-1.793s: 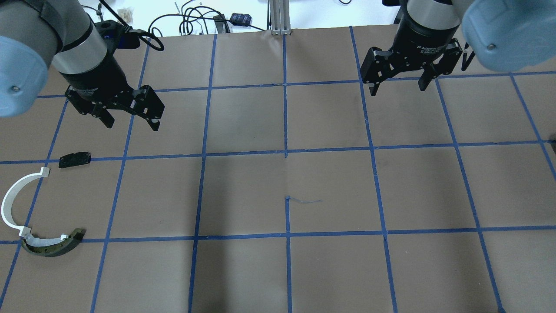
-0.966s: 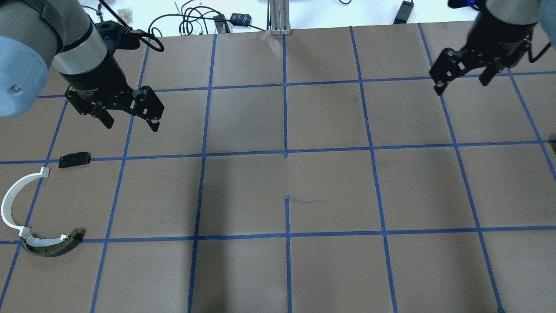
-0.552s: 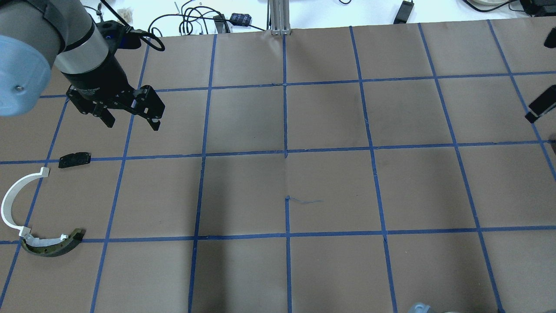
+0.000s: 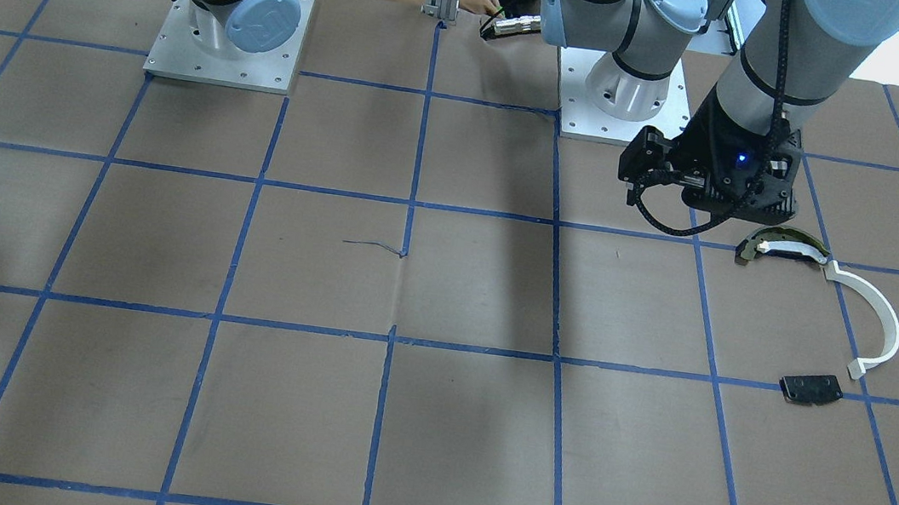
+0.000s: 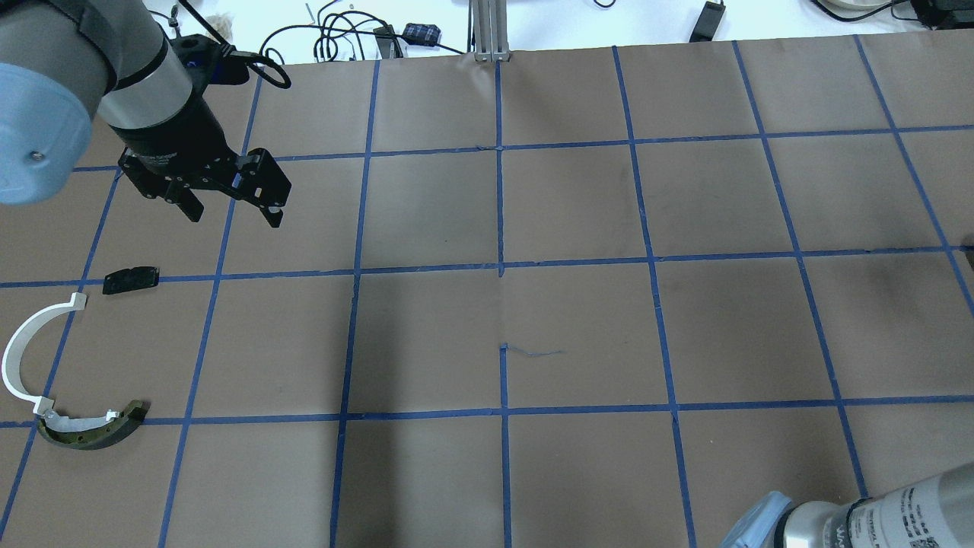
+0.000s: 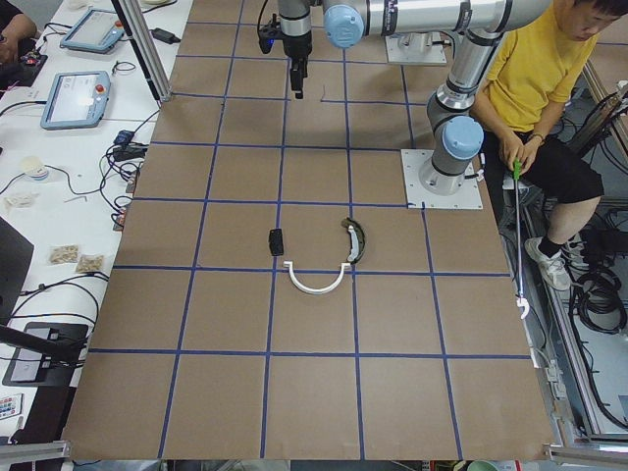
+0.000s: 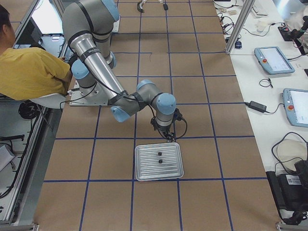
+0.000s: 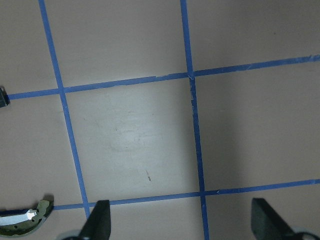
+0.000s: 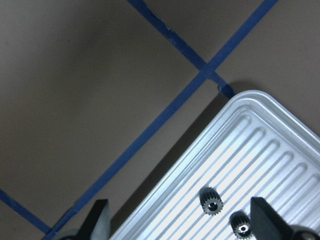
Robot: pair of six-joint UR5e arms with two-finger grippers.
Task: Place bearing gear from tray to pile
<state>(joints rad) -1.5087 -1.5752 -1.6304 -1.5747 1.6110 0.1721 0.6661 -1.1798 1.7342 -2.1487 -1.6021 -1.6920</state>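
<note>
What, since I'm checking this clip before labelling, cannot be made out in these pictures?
Right claw: outside overhead and front-facing views; tiny in the right side view.
Tray: cut off by the right wrist view's edges.
Gears: mere specks in the right side view.
Dark curved piece: cropped at the left wrist view's corner.

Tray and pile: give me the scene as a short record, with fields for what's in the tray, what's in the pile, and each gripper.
tray: ribbed metal, on the robot's right side of the table
gears: two, close together in the tray, neither gripped
pile: white curved strip, dark curved piece, black plate, on the robot's left side
right gripper: open, empty, by the tray's edge
left gripper: open, empty, above bare table near the pile
task state: no gear at the pile yet
</note>
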